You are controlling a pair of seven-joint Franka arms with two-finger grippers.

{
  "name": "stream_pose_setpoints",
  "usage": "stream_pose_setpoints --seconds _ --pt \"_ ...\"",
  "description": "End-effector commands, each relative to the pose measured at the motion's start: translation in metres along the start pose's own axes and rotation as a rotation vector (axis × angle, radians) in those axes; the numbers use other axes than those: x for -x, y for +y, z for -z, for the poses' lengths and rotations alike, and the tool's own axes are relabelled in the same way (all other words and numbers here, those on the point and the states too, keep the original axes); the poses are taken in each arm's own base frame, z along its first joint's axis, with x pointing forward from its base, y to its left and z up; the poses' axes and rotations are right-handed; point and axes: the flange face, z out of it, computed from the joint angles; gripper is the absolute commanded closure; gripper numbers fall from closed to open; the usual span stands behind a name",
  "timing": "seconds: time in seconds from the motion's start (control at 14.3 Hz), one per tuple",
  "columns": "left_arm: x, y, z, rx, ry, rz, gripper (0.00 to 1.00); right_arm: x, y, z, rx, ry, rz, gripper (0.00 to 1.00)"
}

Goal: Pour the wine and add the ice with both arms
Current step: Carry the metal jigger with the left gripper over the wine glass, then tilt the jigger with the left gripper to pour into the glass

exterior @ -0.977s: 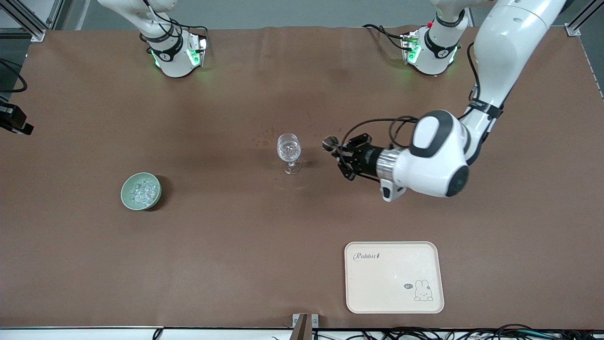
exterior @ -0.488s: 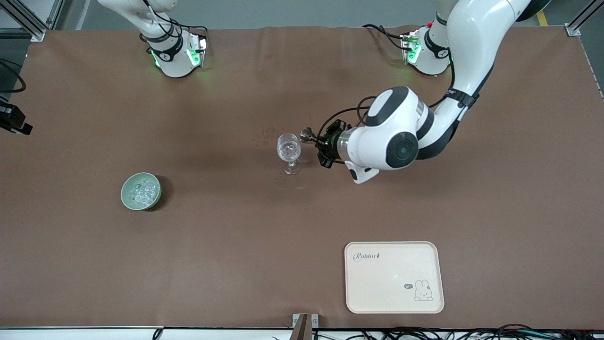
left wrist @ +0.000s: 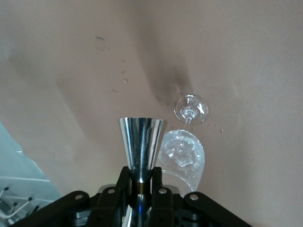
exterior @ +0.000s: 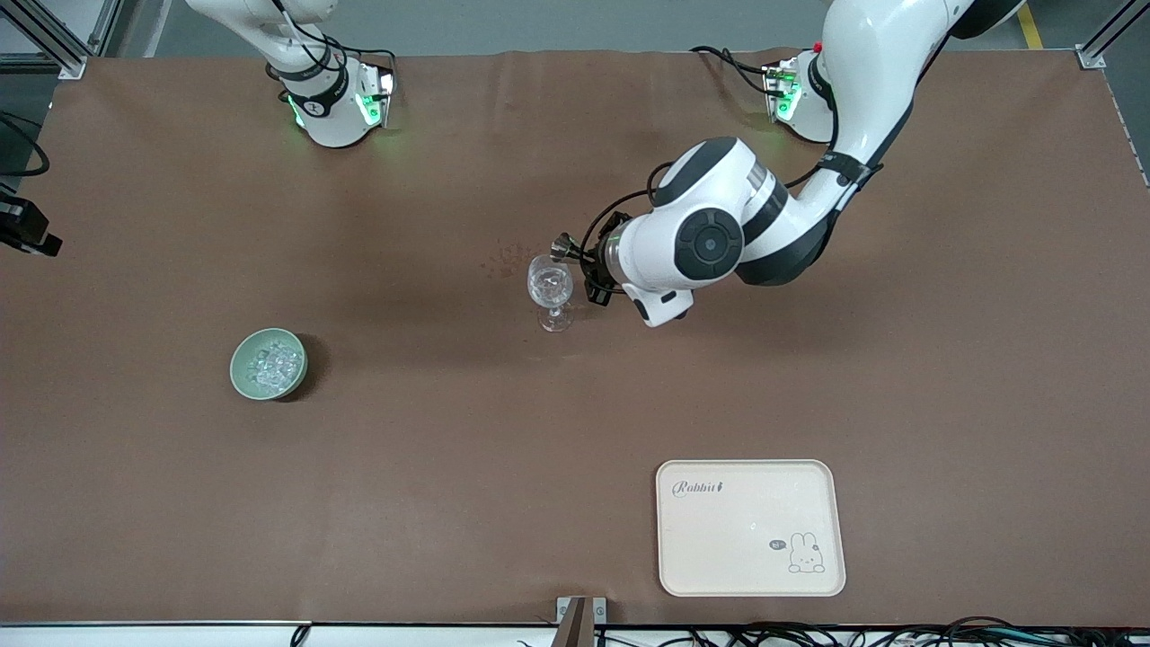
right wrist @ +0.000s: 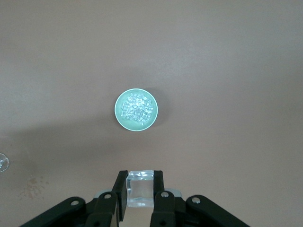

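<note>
- Held by the left gripper (left wrist: 141, 189), a shiny metal jigger (left wrist: 140, 147) sits clamped at its narrow waist between the two black fingers, one cone pointing out away from the wrist.
- Seen from the front, that jigger (exterior: 562, 243) is tipped downward, its open cone just over the rim of the wine glass (exterior: 550, 286) on the side toward the left arm's end of the table.
- From the left wrist, the wine glass (left wrist: 182, 153) shows right under the cone, with its round foot on the brown table (exterior: 449, 431).
- Something clear and glinting lies in the glass's bowl; whether it is ice or liquid I cannot tell.
- Over the table well above the pale green bowl (right wrist: 136, 109), the right gripper (right wrist: 139, 189) pinches one clear ice cube (right wrist: 139, 190) narrowly between its pads, which press on two of its faces.
- Only the base and lowest part of the right arm show in the front view, besides the gripper's black fingers at the left edge.
- Ice (exterior: 274, 361) is heaped in the pale green bowl (exterior: 243, 373), which stands toward the right arm's end of the table, nearer the front camera than the wine glass and well apart from it.
- Nearest the front camera, a cream tray (exterior: 750, 575) with a rabbit drawing lies flat toward the left arm's end, well apart from the glass and from both grippers.
</note>
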Motion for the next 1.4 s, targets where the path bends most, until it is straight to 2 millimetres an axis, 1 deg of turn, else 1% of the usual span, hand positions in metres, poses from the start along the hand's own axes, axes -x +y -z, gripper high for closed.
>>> stream_pose_setpoints --seconds 0.0,0.07,0.35,0.49,0.63,0.77,0.91,0.98,1.05,1.12,1.19,1.33 --pt "0.010 0.003 -0.001 0.036 0.046 0.029 1.00 0.001 0.001 0.000 -0.012 -0.007 -0.012 0.98" --pt "0.014 0.003 -0.008 0.040 0.071 0.035 1.00 0.001 0.001 0.000 -0.013 -0.005 -0.012 0.98" --pt "0.017 0.003 -0.014 0.079 0.143 0.045 1.00 0.001 -0.003 -0.001 -0.035 -0.011 -0.012 0.99" --pt "0.023 0.001 -0.020 0.093 0.180 0.041 1.00 0.000 -0.005 0.000 -0.042 -0.002 -0.009 1.00" --pt "0.023 0.001 -0.021 0.119 0.220 0.042 1.00 0.001 -0.006 -0.001 -0.040 -0.009 -0.004 1.00" --pt "0.032 -0.004 -0.027 0.130 0.249 0.016 1.00 0.001 -0.004 -0.001 -0.040 -0.012 -0.004 1.00" --pt "0.034 -0.005 -0.026 0.151 0.280 0.000 1.00 0.001 -0.005 -0.001 -0.040 -0.011 0.002 1.00" --pt "0.038 -0.006 -0.027 0.156 0.284 0.000 1.00 0.002 -0.007 0.000 -0.038 -0.009 0.006 1.00" --pt "0.045 -0.010 -0.029 0.172 0.305 -0.019 1.00 0.002 -0.008 0.001 -0.037 -0.002 0.011 1.00" --pt "0.046 -0.009 -0.030 0.192 0.344 -0.035 1.00 0.002 -0.012 0.001 -0.038 -0.001 0.020 1.00" --pt "0.048 -0.011 -0.032 0.195 0.360 -0.044 1.00 0.002 -0.006 0.001 -0.039 -0.001 0.011 1.00" --pt "0.049 -0.012 -0.034 0.199 0.373 -0.052 1.00 0.001 -0.006 0.000 -0.042 -0.003 0.012 1.00"
